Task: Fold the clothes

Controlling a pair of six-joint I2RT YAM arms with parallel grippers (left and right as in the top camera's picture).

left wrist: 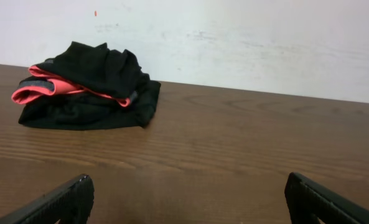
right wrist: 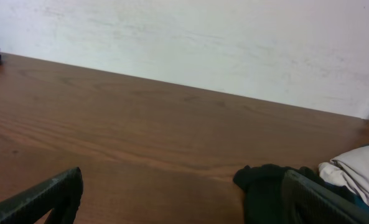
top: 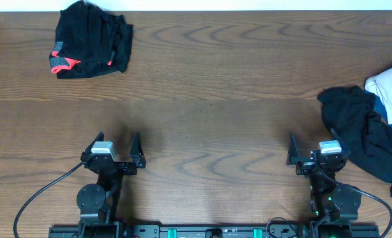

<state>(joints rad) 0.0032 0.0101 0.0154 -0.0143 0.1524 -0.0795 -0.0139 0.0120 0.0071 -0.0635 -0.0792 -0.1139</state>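
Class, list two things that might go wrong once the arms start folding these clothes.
1. The black heap lies crumpled against a white cloth; the open right pincer may pinch several layers or drag the cloth along.
2. The coral-trimmed bundle sits far back, away from the left pincer; reaching it may be a stretch.

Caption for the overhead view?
Left gripper and right gripper open; coral-trimmed black garment bunched far left, logo-printed black garment crumpled right.
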